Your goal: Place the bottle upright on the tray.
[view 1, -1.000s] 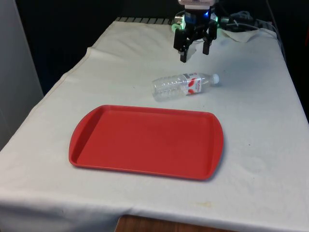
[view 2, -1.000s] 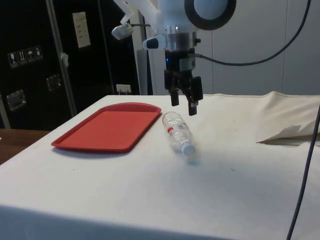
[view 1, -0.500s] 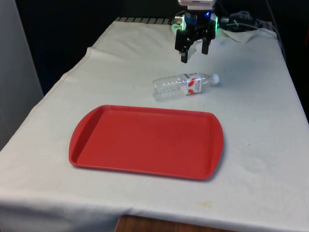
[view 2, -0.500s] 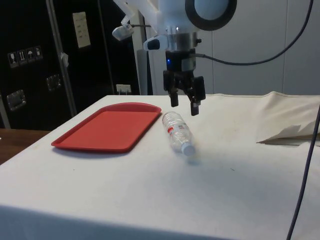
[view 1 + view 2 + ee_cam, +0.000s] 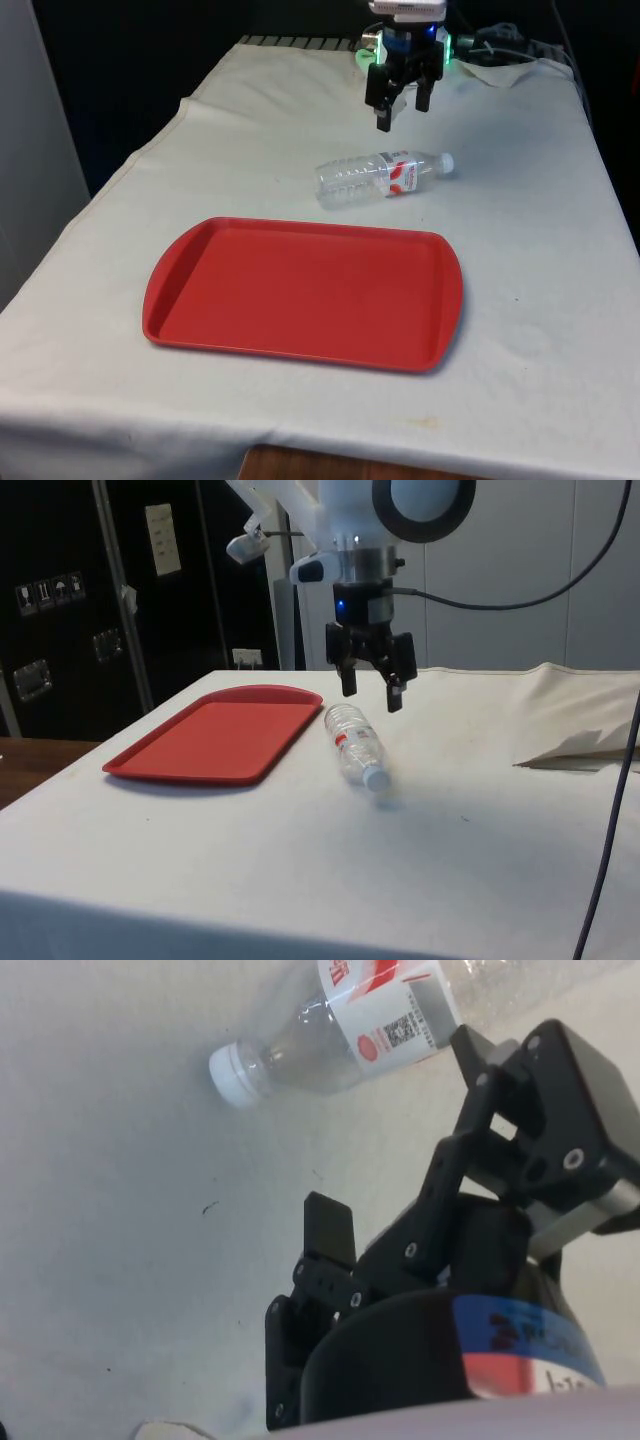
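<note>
A clear plastic bottle (image 5: 381,176) lies on its side on the white-clothed bench (image 5: 540,230), just beyond the red tray (image 5: 300,295). The black pincer (image 5: 401,103) hangs above it, open and empty. A good grasp would close across the bottle's body, near the label, so it can be tipped upright.

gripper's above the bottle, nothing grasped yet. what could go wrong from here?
1. The bottle lies on its side on the cloth; being round, it may roll off when the open gripper closes on it.
2. It looks clear and thin-walled, so it may squash or slip in the fingers.
3. It must be turned from lying to standing before reaching the red tray; a tilted release could tip it over.
</note>
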